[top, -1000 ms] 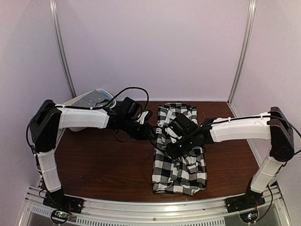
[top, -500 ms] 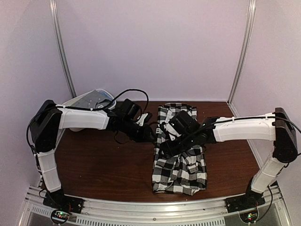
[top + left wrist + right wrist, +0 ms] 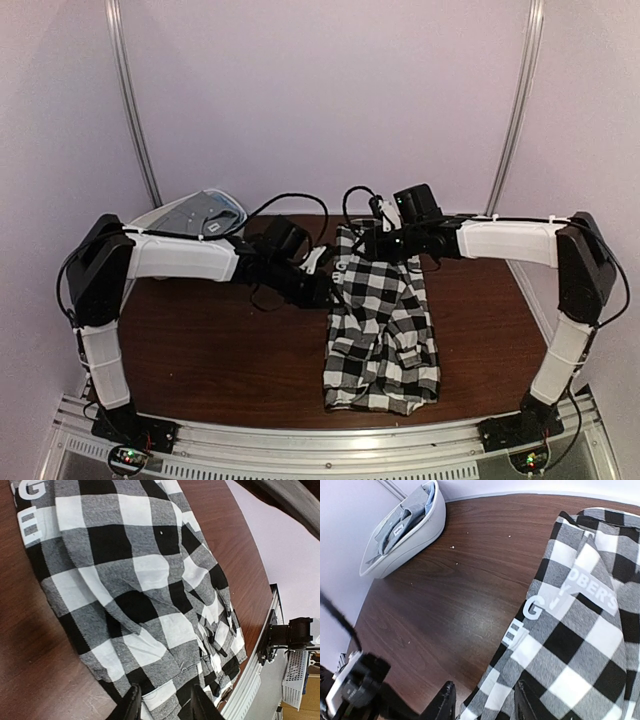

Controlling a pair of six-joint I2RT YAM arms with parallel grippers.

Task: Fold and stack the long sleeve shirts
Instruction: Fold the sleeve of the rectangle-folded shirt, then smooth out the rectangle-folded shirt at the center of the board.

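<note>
Currently: checked shirt [image 3: 383, 320] lies in a long narrow strip; cross-fold judged the step in hand.
Left gripper [image 3: 162, 707] stands partly open over the strip's side edge, cloth running ahead of its fingertips, nothing evidently pinched. Right gripper [image 3: 485, 702] hangs at the far end, jaws likewise apart and empty, printed cloth ahead and to its right. Next move, in my judgement, calls for both to close on that far edge and carry it nearward, square to the sides. Grey shirt [image 3: 405, 517] sits in the tub [image 3: 422, 535], well off to the right gripper's left. Bare table [image 3: 220, 340] on that side gives room; the table's near edge lies just past the hem.
</note>
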